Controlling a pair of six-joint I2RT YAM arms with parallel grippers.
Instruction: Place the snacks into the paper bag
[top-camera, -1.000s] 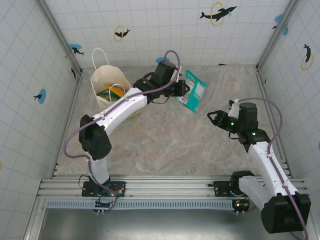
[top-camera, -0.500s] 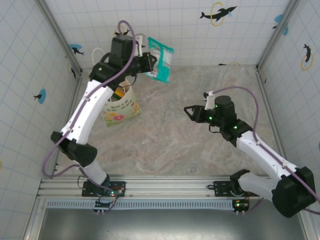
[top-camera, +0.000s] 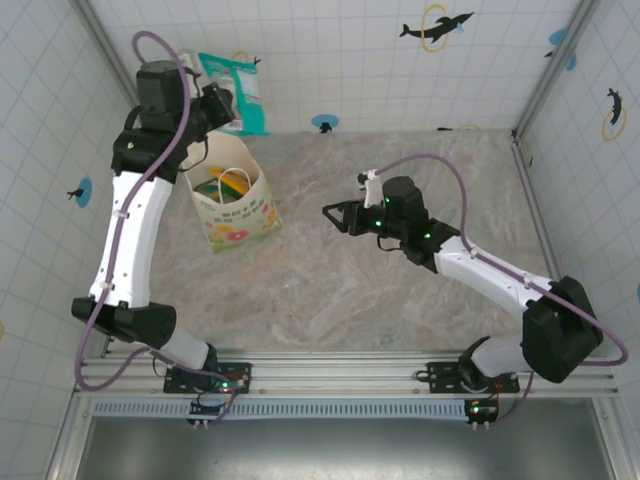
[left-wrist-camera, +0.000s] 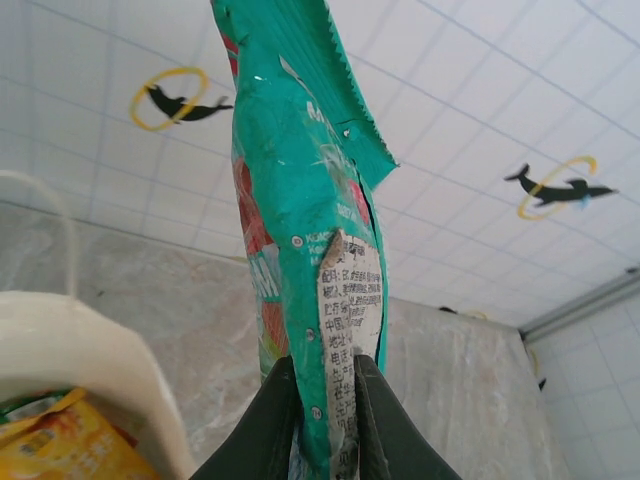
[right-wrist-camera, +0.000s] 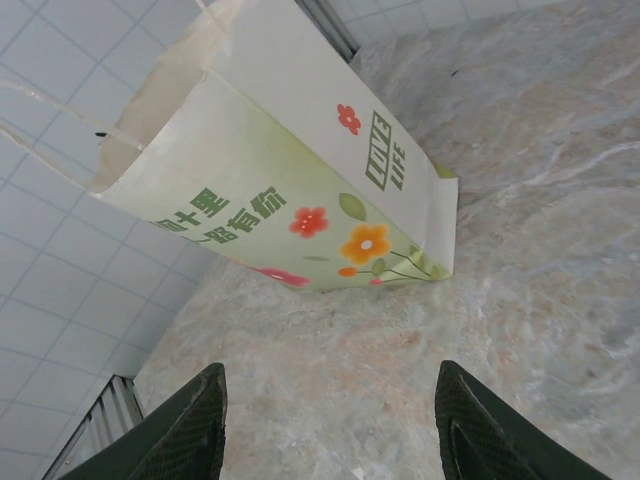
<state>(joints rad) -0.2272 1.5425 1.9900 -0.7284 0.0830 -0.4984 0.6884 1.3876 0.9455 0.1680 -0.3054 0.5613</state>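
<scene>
Left arm reared tall, left end effector pinching a teal-and-white glossy snack packet near the open top of the cream flower-printed paper bag, right arm stretched low over the marbled bench, right end effector spread, facing the bag

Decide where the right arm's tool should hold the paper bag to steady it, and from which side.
Pinch the paper bag by its top rim at the right edge, coming from the right, where the open right tool faces it. The bag stands upright with its mouth open, so the thin wall fits between the tool's jaws.
</scene>
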